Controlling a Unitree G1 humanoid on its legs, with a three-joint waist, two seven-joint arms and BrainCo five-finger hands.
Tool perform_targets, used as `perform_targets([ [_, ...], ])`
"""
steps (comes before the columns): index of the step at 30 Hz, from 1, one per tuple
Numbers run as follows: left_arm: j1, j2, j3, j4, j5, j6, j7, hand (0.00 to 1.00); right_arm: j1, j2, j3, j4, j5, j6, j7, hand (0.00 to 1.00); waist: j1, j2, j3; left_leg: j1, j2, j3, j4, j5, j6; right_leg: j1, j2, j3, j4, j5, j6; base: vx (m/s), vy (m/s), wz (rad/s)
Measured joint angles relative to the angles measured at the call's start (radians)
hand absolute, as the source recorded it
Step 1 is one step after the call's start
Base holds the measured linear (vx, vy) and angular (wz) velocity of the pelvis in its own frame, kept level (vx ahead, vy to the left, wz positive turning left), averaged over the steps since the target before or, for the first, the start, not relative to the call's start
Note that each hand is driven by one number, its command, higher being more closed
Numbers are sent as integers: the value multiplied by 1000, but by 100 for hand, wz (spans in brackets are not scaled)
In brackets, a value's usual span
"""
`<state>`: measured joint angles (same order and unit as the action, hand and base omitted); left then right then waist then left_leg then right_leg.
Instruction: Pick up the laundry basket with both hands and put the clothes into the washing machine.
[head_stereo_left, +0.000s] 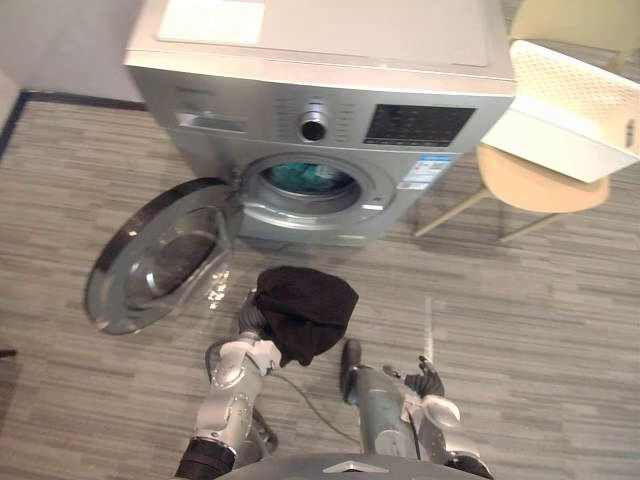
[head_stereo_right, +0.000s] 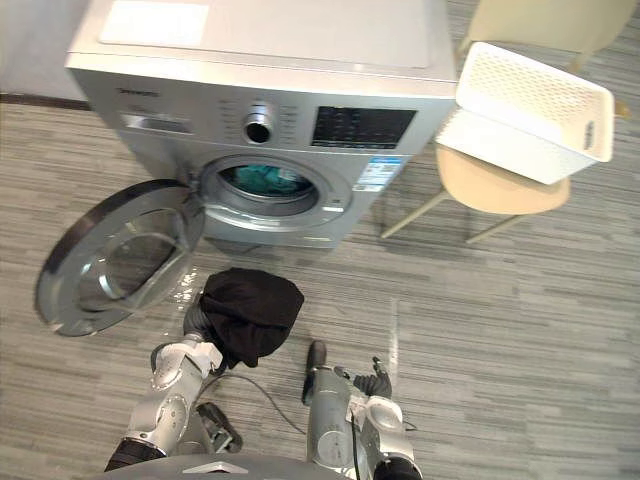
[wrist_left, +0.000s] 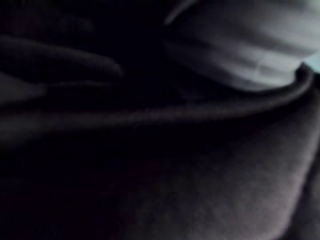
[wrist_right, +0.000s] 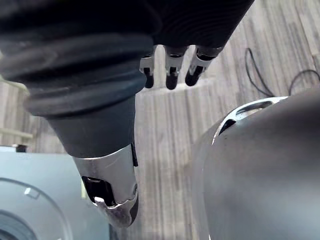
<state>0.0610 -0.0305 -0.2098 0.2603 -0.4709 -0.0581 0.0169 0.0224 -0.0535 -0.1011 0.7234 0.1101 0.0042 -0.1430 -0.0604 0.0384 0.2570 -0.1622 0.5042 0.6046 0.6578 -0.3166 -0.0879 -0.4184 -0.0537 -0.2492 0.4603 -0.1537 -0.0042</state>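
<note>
Black garment (head_stereo_left: 305, 310) is seen draped over the left hand (head_stereo_left: 248, 318), near the open door (head_stereo_left: 150, 255) of the washing machine (head_stereo_left: 330, 60), short of the drum. It is judged soft, light and limp, best taken by a bunched fold. Whether that hand is clamped on it cannot be told. The right hand (wrist_right: 171, 67), low at the right, is spread and empty. The laundry basket (head_stereo_left: 570, 110) is seen on the chair (head_stereo_left: 540, 188), far right.

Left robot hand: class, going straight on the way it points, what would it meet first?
Likely the open drum mouth of the washing machine, past the black garment covering the left robot hand; depth is unclear.
</note>
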Motion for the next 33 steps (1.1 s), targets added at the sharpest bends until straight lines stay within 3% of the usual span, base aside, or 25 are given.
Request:
perform_targets([
  [1,-8,6,-1,8,-2,2,7,100,-7,-4,53,-19,-1,-2,2,0,0,-13,52,-6,66,-67,124,60,92,57,39,-9,31,-35,-35,170,-270,-20],
  [2,-14,13,-4,9,-8,2,15,100,-16,-3,77,-23,0,-2,2,0,3,-23,74,-34,90,-101,190,107,137,77,48,-8,38,-43,-47,144,-308,-19],
  [4,-65,33,-34,30,-30,3,45,100,-58,3,147,-21,4,-6,0,0,4,-50,114,-157,110,-212,340,87,124,93,57,-12,55,-62,-77,56,-208,-2],
  [5,-129,34,-44,55,-39,3,64,100,-88,8,180,-15,9,-8,-1,0,3,-62,140,-253,63,-260,374,49,85,84,54,-15,60,-72,-89,16,-152,18],
  [6,-204,25,-50,88,-65,3,95,100,-121,13,202,7,22,-10,-11,0,5,-73,154,-339,-17,-288,350,24,66,57,42,-18,67,-91,-90,-2,-106,23],
  [7,-245,19,-48,107,-77,1,109,100,-139,15,209,18,22,-8,-14,0,5,-74,160,-379,-55,-297,325,18,62,39,39,-20,80,-108,-100,-22,-11,26],
  [8,-331,13,-39,146,-98,-7,138,100,-185,16,226,49,42,-9,-24,0,5,-72,183,-432,-128,-303,255,17,59,22,36,-28,100,-125,-100,-15,63,19],
  [9,-406,-5,-17,177,-116,-22,179,100,-218,20,248,70,68,-11,-48,0,12,-71,202,-469,-185,-304,161,25,60,2,35,-33,125,-139,-97,-9,84,10],
  [10,-436,-16,1,188,-118,-33,195,100,-224,23,256,70,82,-13,-58,0,19,-70,204,-485,-206,-304,110,39,62,-15,35,-33,141,-148,-95,16,108,-18],
  [11,-489,-35,37,192,-126,-52,221,100,-226,37,263,65,90,-25,-70,0,39,-81,210,-494,-236,-313,59,107,116,-55,29,-18,186,-170,-83,81,82,-16],
  [12,-537,-54,69,192,-135,-77,247,100,-221,49,270,29,93,-34,-91,0,44,-92,220,-504,-244,-282,52,113,135,-83,9,-11,203,-173,-54,151,80,-21],
  [16,-604,-73,110,183,-134,-119,306,100,-229,94,298,-81,98,-34,-100,0,45,-95,243,-520,-232,-211,135,73,201,-159,-29,32,326,-180,-22,154,80,-36],
  [18,-641,-89,138,177,-134,-128,337,100,-250,96,305,-129,96,-35,-102,0,35,-92,254,-537,-226,-189,194,16,207,-254,-58,61,468,-163,1,69,84,-54],
  [19,-675,-95,171,170,-134,-136,353,100,-273,105,304,-168,94,-40,-111,0,26,-90,256,-565,-216,-187,198,-19,205,-342,-60,75,537,-116,7,35,28,-65],
  [20,-729,-101,207,171,-134,-145,372,100,-311,118,293,-208,86,-47,-130,0,18,-82,261,-618,-203,-180,187,-23,217,-446,-63,100,534,-139,-22,38,17,-65],
  [22,-767,-99,256,176,-134,-149,387,100,-365,125,297,-209,84,-49,-133,0,12,-75,271,-661,-187,-173,180,-22,211,-498,-80,132,373,-121,1,58,-79,-42],
  [24,-780,-99,301,184,-134,-149,398,100,-380,135,306,-209,87,-50,-145,0,11,-78,281,-673,-185,-163,178,-14,196,-481,-110,144,200,-5,52,135,-131,-14],
  [25,-799,-98,361,182,-133,-154,399,100,-402,139,307,-209,88,-49,-150,0,13,-65,287,-703,-174,-182,178,8,166,-480,-109,108,177,71,84,121,-126,1],
  [28,-875,-94,452,185,-133,-157,430,100,-404,125,332,-298,101,-61,-163,0,10,-62,295,-772,-165,-222,203,28,153,-558,-106,100,270,39,52,89,-109,20],
  [30,-937,-88,492,185,-133,-158,437,100,-372,116,334,-384,109,-92,-161,0,7,-62,298,-832,-146,-261,270,28,153,-613,-107,101,389,-4,37,97,-158,45],
  [33,-1020,-48,526,185,-132,-158,439,100,-340,112,331,-452,166,-141,-127,0,2,-63,297,-926,-111,-280,332,27,151,-706,-97,101,487,-10,41,7,-155,23],
])
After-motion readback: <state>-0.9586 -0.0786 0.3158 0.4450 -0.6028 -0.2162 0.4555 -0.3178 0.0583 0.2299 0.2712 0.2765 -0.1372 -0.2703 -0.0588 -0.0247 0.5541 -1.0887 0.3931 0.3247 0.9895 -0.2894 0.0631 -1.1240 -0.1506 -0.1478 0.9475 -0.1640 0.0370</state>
